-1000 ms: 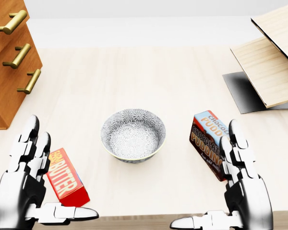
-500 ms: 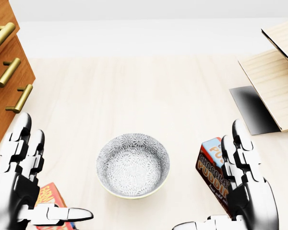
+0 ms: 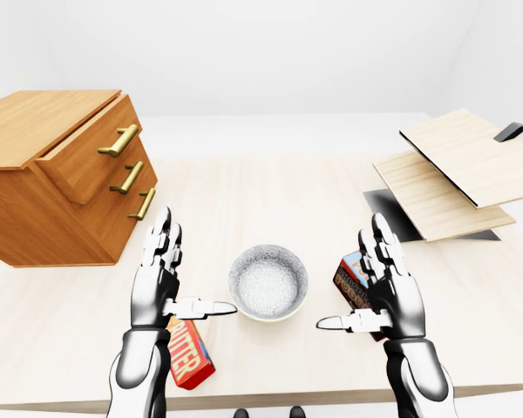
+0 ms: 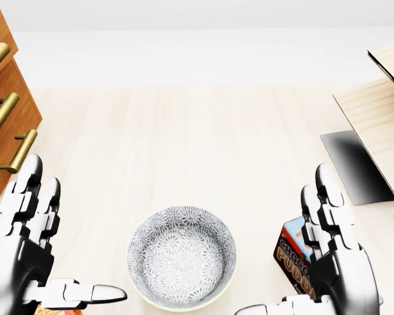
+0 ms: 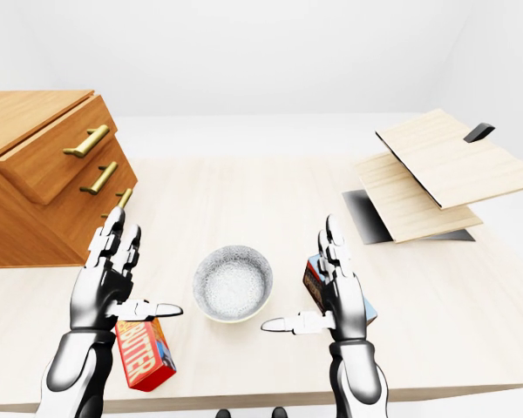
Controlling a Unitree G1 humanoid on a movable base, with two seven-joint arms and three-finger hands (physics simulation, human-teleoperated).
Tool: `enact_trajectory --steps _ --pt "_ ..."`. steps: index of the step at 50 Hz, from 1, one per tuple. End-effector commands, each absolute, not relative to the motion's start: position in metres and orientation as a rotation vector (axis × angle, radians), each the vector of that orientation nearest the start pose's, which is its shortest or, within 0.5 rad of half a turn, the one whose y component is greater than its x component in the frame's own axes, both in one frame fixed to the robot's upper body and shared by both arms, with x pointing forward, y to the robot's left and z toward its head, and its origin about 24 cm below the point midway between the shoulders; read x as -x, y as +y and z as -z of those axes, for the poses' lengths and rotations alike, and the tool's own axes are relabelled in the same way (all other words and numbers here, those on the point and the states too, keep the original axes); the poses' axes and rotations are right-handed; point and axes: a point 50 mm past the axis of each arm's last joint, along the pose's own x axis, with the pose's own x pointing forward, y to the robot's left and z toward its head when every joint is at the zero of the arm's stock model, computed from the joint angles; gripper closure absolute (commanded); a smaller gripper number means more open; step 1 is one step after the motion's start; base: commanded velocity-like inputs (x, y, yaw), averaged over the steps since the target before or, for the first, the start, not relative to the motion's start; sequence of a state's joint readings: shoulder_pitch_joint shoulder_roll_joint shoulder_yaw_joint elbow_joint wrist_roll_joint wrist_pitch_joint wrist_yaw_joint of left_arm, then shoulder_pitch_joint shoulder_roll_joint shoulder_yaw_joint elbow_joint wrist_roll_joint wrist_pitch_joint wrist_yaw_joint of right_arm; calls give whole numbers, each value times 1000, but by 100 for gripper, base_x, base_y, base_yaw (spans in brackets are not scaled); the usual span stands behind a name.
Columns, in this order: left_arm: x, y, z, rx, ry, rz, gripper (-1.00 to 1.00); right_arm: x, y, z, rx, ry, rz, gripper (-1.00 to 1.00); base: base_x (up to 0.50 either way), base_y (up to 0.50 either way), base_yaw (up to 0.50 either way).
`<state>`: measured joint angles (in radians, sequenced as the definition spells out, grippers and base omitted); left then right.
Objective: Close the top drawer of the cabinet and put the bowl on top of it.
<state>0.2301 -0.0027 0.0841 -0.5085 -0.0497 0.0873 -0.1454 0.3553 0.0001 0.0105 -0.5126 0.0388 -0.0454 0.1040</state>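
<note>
The wooden cabinet [image 3: 61, 187] stands at the left of the left-eye view, its top drawer [image 3: 87, 155] pulled out a little, with brass handles on all three drawers. The patterned grey bowl [image 3: 268, 281] sits upright on the pale table [image 3: 270, 187], low in the middle. My left hand [image 3: 192, 274] is open just left of the bowl, fingers up and thumb pointing toward it. My right hand [image 3: 353, 279] is open to the bowl's right in a mirrored pose. Neither hand touches the bowl.
A red butter box [image 3: 189, 353] lies below my left hand near the table's bottom edge. A chocolate pudding box [image 3: 349, 280] stands partly hidden behind my right hand. Stacked pale wooden boards [image 3: 453, 170] over a dark plate [image 3: 399, 218] fill the right side.
The whole head view has shifted: bowl and boxes slid toward the bottom, the cabinet toward the left edge, so the camera moved. Both hands keep the same open pose.
</note>
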Motion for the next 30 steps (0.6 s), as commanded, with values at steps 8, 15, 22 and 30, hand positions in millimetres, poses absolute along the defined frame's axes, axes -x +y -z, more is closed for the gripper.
enact_trajectory --steps 8,15,22,30 --pt "-202 174 -103 -4 -207 12 -100 -183 -162 -93 -5 -212 -16 -100 0 0 0" --pt "-203 173 -103 -6 -207 12 -100 -181 -161 -93 -1 -219 -22 -100 0 13 0" --pt "-202 172 -102 -9 -205 14 -100 -182 -162 -93 7 -226 -6 -100 0 19 0" --pt "-201 172 -104 -10 -211 14 -100 -180 -161 -94 7 -226 -9 -100 0 20 0"
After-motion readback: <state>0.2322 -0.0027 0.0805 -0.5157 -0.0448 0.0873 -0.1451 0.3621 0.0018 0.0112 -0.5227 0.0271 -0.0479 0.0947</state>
